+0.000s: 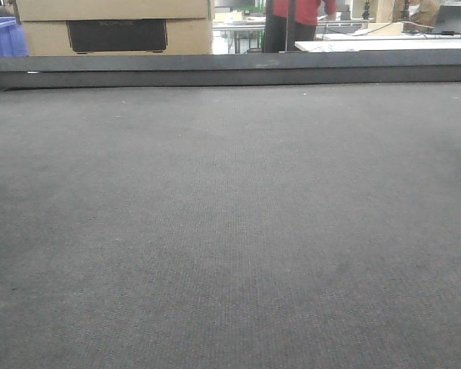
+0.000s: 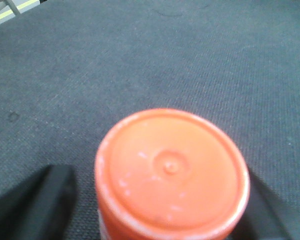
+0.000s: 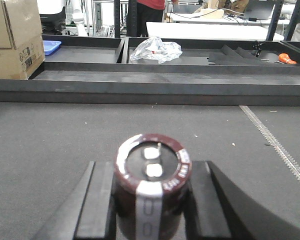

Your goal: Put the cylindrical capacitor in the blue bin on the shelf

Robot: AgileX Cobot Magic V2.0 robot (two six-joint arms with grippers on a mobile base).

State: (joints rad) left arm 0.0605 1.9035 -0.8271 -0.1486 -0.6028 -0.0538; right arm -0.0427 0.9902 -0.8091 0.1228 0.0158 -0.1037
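The cylindrical capacitor, dark brown with a silvery stripe and two pale terminals on top, stands upright between the black fingers of my right gripper. That gripper is shut on it, above the dark grey table top. In the left wrist view an orange-capped bottle fills the space within my left gripper. A strip of table shows between the cap and the left finger, so the jaws stand open. No arm shows in the front view. The shelf and its blue bin are out of view.
A raised dark rail bounds the table's far side, with trays beyond holding a crumpled plastic bag and a shallow blue tray. Cardboard boxes stand at far left. A blue crate sits beyond the table.
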